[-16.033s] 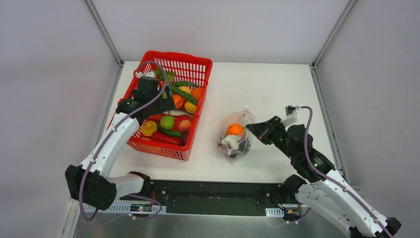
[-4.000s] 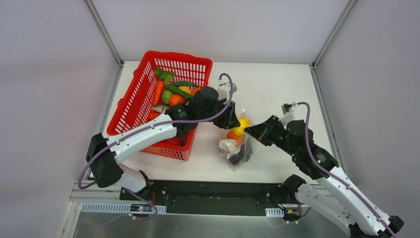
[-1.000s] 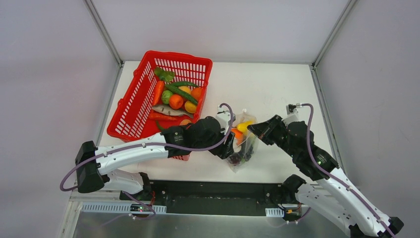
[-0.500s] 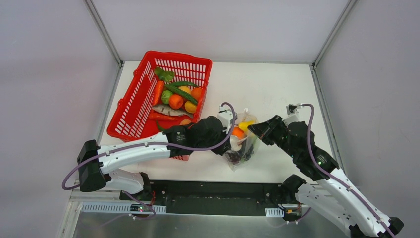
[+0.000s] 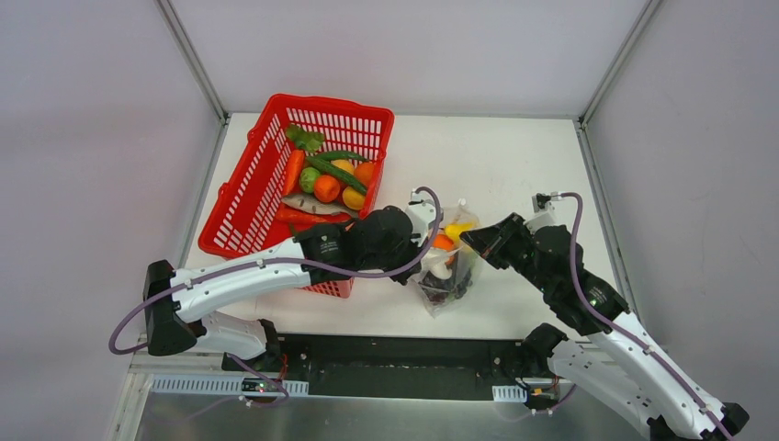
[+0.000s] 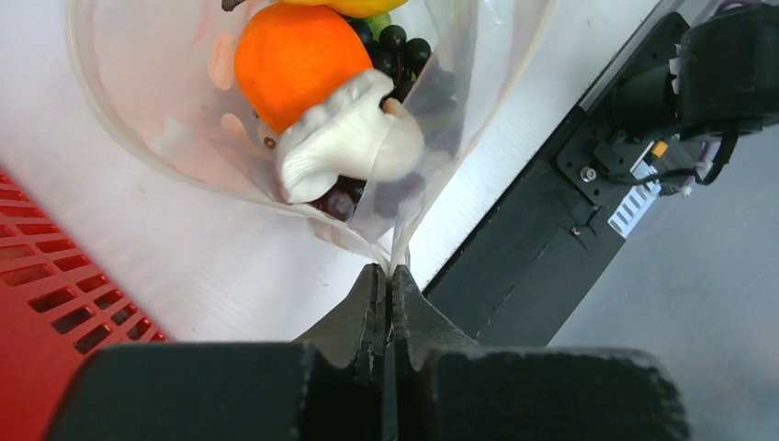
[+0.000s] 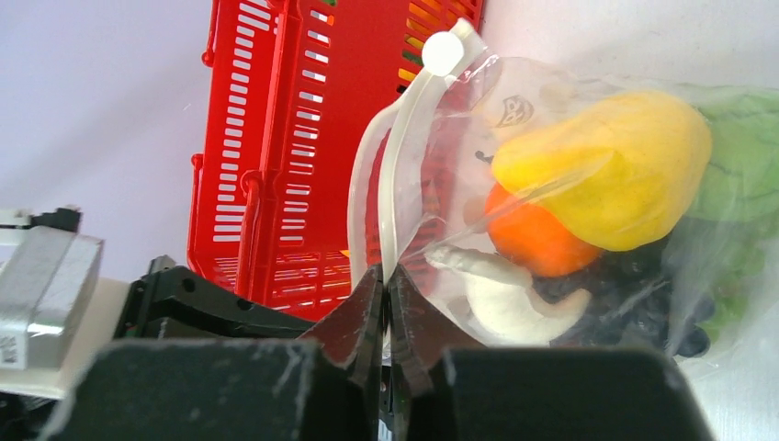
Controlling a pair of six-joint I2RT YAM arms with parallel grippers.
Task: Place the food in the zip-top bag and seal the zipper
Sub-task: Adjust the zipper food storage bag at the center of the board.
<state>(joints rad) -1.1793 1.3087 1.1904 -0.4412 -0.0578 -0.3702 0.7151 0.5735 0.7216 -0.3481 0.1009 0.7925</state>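
Since a second ago my left end effector [image 6: 388,276] has risen from the zip-top bag's [image 5: 444,276] near side and gone from open to clamped tight on a thin fold of its film. The right end effector [image 7: 386,276] is likewise pinched narrow on the bag's mouth edge, where the white zipper [image 7: 397,165] runs down between its fingertips.

From the top view only the left fingertips are hidden behind the wrist. I can't tell whether the mouth is sealed.

The bag stands crinkled on the desk [image 5: 514,156], just beside the red basket [image 5: 331,101], between the arms. Inside I see an orange ball [image 6: 294,50], a white mushroom [image 6: 340,138], a lemon [image 7: 606,165] and a green piece [image 7: 744,165]. The grapes [image 6: 404,46] are mostly buried.
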